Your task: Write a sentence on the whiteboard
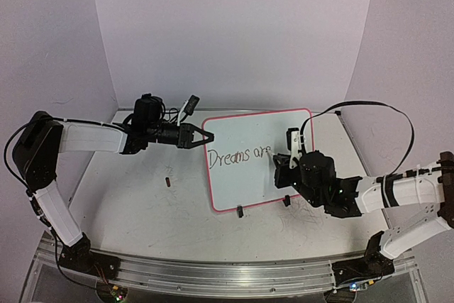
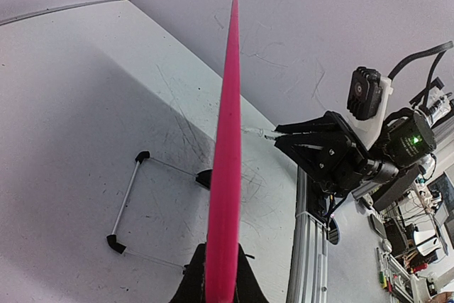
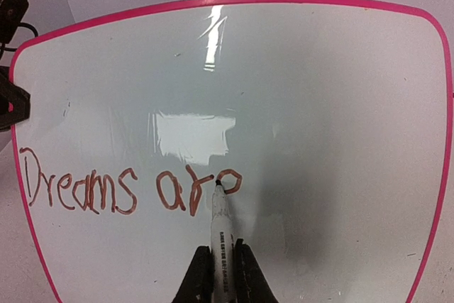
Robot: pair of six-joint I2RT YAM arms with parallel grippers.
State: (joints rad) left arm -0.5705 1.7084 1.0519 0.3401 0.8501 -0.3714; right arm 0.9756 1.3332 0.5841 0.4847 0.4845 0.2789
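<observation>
The whiteboard (image 1: 248, 189), white with a pink rim, stands tilted at the table's middle. My left gripper (image 1: 198, 135) is shut on its left edge; in the left wrist view the pink rim (image 2: 227, 140) runs edge-on out of my left gripper (image 2: 221, 278). My right gripper (image 1: 280, 168) is shut on a white marker (image 3: 221, 232), held between its black fingers (image 3: 195, 278). The marker's tip touches the board (image 3: 319, 90) at the last letter. The sentence (image 3: 78, 191) reads "Dreams are" in reddish-brown strokes, also seen from above (image 1: 240, 154).
A small dark-red cap (image 1: 167, 181) lies on the table left of the board. Two black clip feet (image 1: 241, 211) sit at the board's lower edge. A wire stand (image 2: 128, 200) shows behind the board. An aluminium rail (image 1: 234, 274) runs along the near edge; walls close the back.
</observation>
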